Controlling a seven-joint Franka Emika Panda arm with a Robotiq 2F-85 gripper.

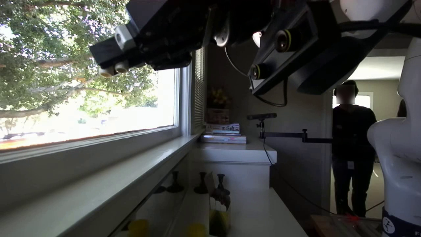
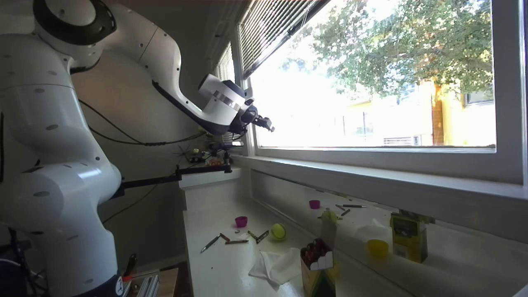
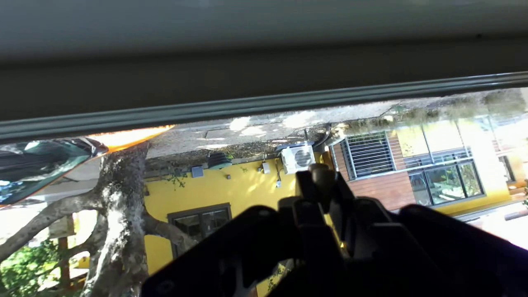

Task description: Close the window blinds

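- Counter, white [image 2: 222, 251], in a dim room: nearest the camera in an exterior view; bears an open box [image 2: 317, 276], a crumpled white sheet [image 2: 276, 266] and a yellow-green ball [image 2: 278, 232].
- Sill, white [image 2: 371, 175]: long, level, above the counter and beneath the large window [image 2: 371, 103].
- Gripper [image 3: 324, 185], one, on a single arm [image 2: 165, 60]: above sill height, pointed toward the glass.
- Fingers [image 3: 307, 214]: close together at the tips. Pale rounded knob [image 3: 323, 172] at the tips in the wrist view; whether clamped or merely alongside, cannot tell.
- Window blinds [image 2: 270, 31], thin grey-white slats: across the upper part of the window only, glass bare below. Long axis along the window, parallel to the sill; one end out of frame.
- Lower rail [image 2: 268, 55] of same: well above the gripper, apart from it.
- Governing relation, as judged: blinds lie upward of the fingers. Direct grasp would call for a rise to the rail; should the knob be a pull for the blinds, which is unconfirmed, the work would be done from below.
- Outdoors, farthest: tree [image 3: 121, 206], yellow building [image 3: 247, 185].
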